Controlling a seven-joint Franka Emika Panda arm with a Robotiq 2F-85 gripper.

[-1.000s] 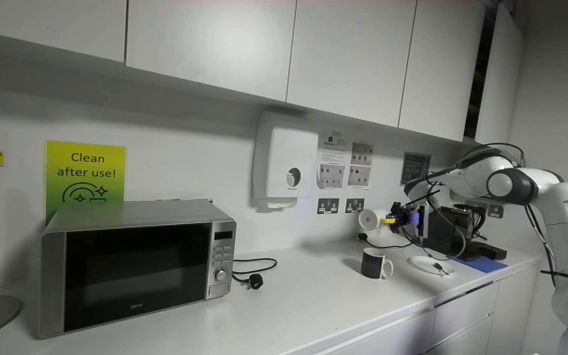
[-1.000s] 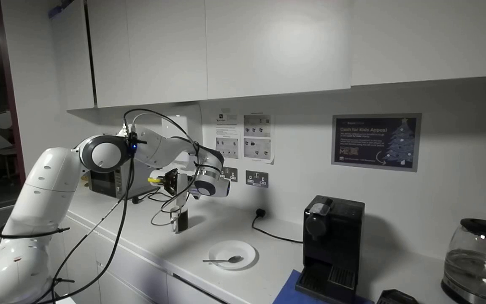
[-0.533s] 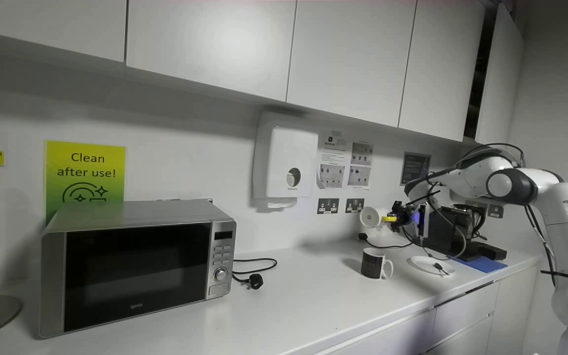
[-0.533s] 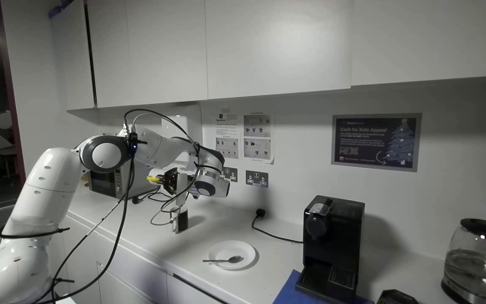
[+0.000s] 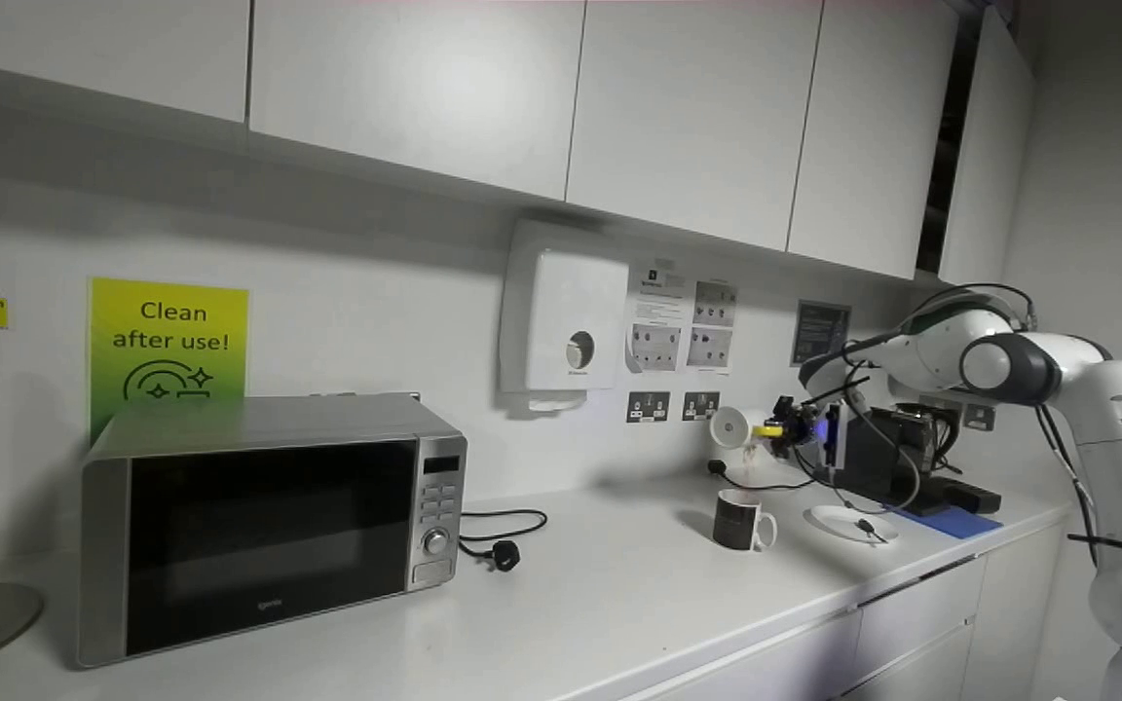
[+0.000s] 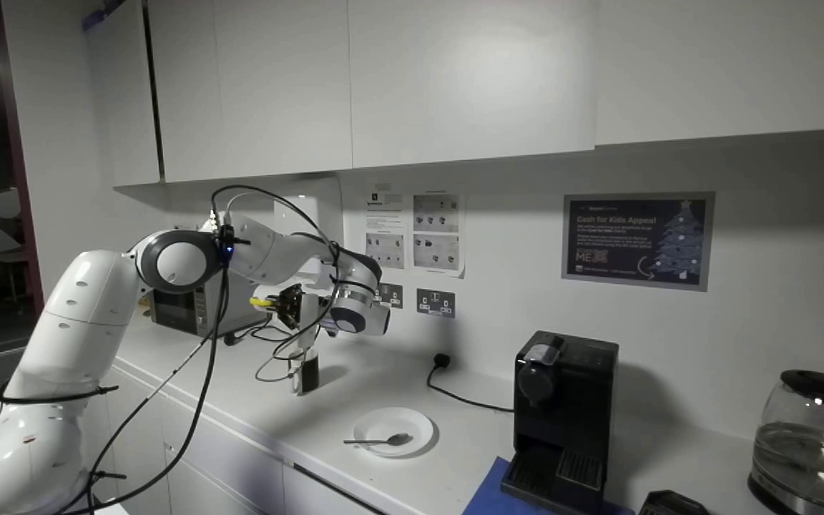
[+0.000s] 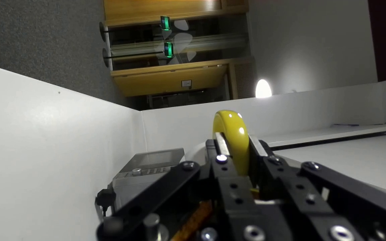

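White cup (image 5: 732,428) with a yellow handle (image 7: 230,129), held in the air right of centre in an exterior view, tipped on its side with its round mouth toward the camera. The gripper (image 7: 236,144) pinches the handle: at lower centre of the wrist view, its two fingers (image 7: 221,144) press the yellow loop from either side. Below the cup, a faint brownish streak (image 5: 749,456) shows in the air above a dark mug (image 5: 735,527) with a white handle, upright on the white counter (image 5: 561,623). Right of that mug lies a white plate (image 6: 369,423); at lower centre of an exterior view, a spoon (image 6: 398,439) rests on it, the stem reaching past the rim. Further right in that view stands a black coffee machine (image 6: 571,400), a blue mat (image 6: 487,490) at its foot, and at the right edge a glass kettle (image 6: 805,443) holding clear liquid. A silver microwave (image 5: 269,545) fills the lower left of an exterior view; a white dispenser (image 5: 561,292) hangs on the wall near the centre.
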